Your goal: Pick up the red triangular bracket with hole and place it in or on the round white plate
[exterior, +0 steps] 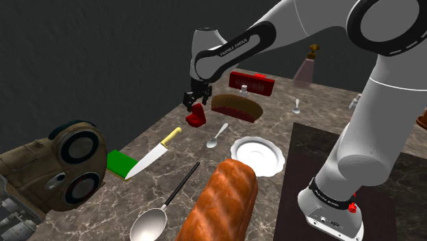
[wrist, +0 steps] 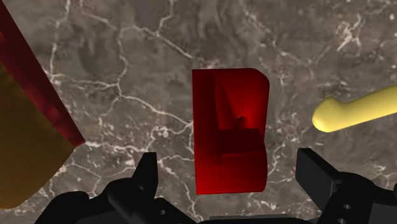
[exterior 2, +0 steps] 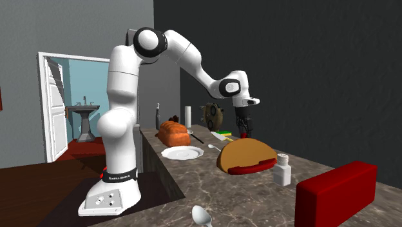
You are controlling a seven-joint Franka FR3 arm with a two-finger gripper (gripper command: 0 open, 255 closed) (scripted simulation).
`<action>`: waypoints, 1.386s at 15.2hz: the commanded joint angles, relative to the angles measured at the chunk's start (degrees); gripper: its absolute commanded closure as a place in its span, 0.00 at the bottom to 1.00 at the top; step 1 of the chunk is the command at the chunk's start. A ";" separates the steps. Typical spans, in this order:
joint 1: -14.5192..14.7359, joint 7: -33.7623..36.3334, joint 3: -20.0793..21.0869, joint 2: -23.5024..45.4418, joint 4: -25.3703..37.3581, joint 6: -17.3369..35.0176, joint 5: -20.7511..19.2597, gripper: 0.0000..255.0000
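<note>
Red triangular bracket [exterior: 197,117] lies on the marbled counter [exterior: 274,120] just below the black gripper [exterior: 193,103] in the shoulder view, with the round white plate [exterior: 258,155] well off from the hand. Wrist view: fingers [wrist: 147,173] apart, flanking the bracket untouched; it looks rigid, light and slick, probably best clasped across its flat sides.

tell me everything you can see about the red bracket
The red bracket is a deep red block with rounded corners, a triangular rib inside and a small hole. It lies on the dark marble counter, between the open hand's fingers, which do not touch it; a yellow handle lies nearby, apart.
</note>
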 commanded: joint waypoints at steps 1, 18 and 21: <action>0.00 0.01 0.00 0.03 -0.02 0.05 -0.01 0.00; -0.03 -0.20 0.03 -1.70 1.88 -3.56 0.28 1.00; -0.05 -0.31 0.04 -2.60 3.17 -5.75 0.42 1.00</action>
